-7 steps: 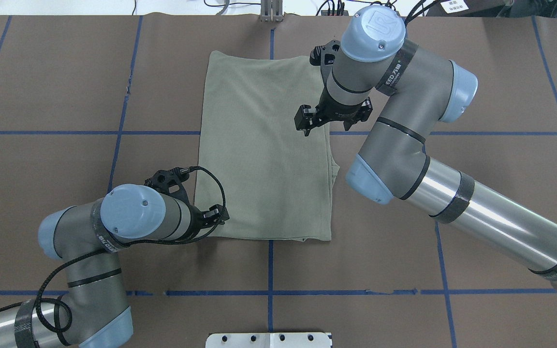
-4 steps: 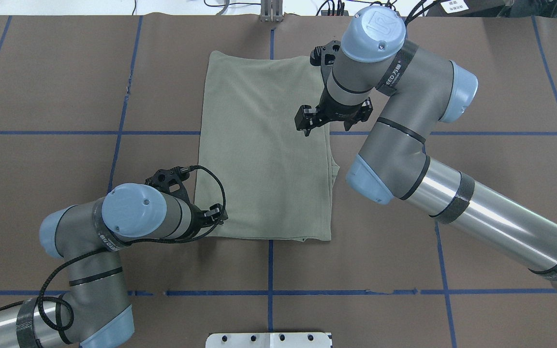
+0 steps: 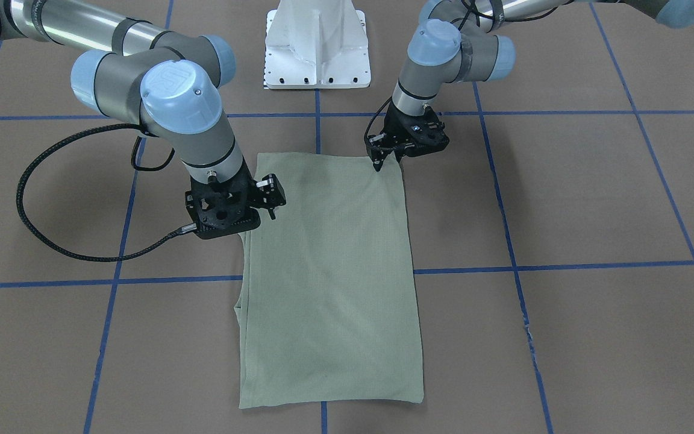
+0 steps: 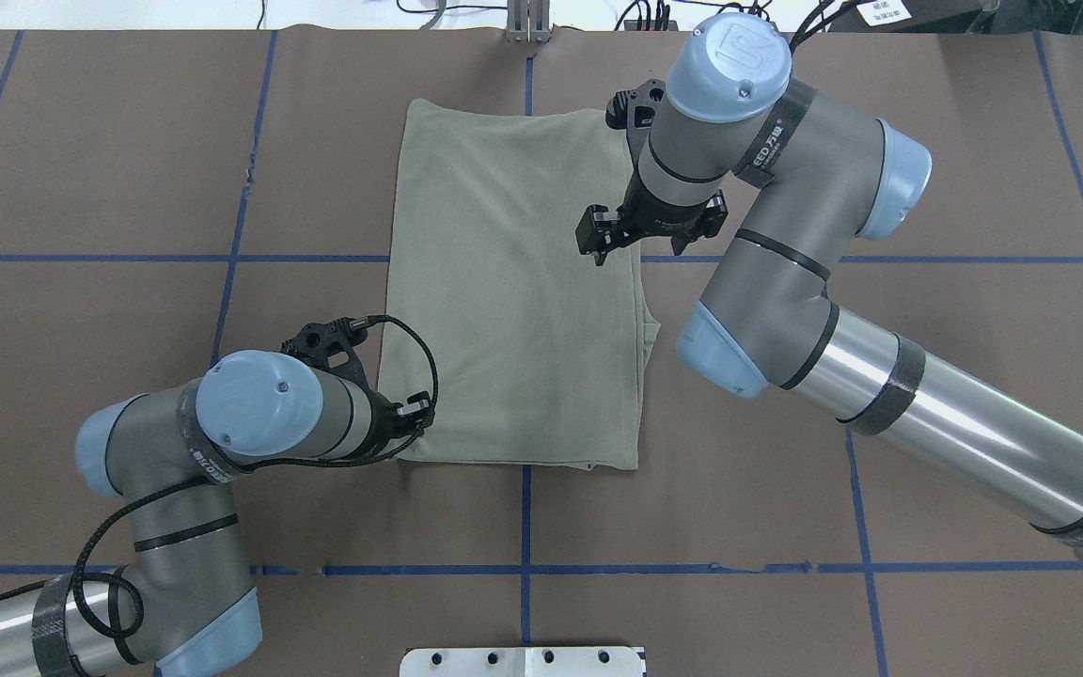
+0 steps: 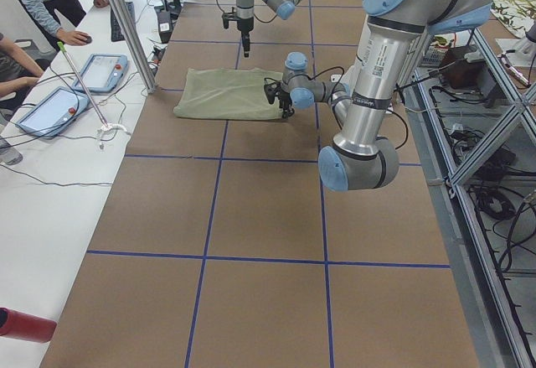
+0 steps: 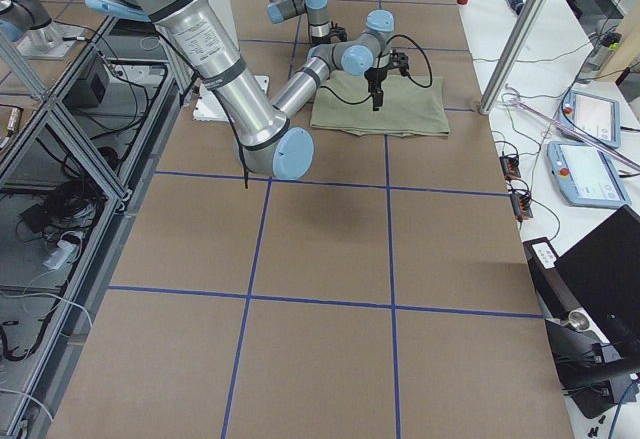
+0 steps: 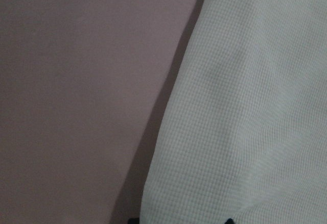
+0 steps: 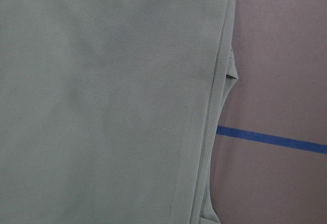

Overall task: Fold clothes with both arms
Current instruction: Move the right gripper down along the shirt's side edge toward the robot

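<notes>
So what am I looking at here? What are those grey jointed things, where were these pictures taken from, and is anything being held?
Those are two robot arms, a left arm and a right arm, each ending in a black two-finger gripper. One camera looks down from behind the robot, one faces it across the table, two stand at the table's ends, and one rides on each wrist for close-ups. On the brown table lies a pale green shirt, folded into a flat rectangle. The left gripper sits at a corner nearest the robot, the right gripper over one long edge. Neither pinches the cloth yet.
</notes>
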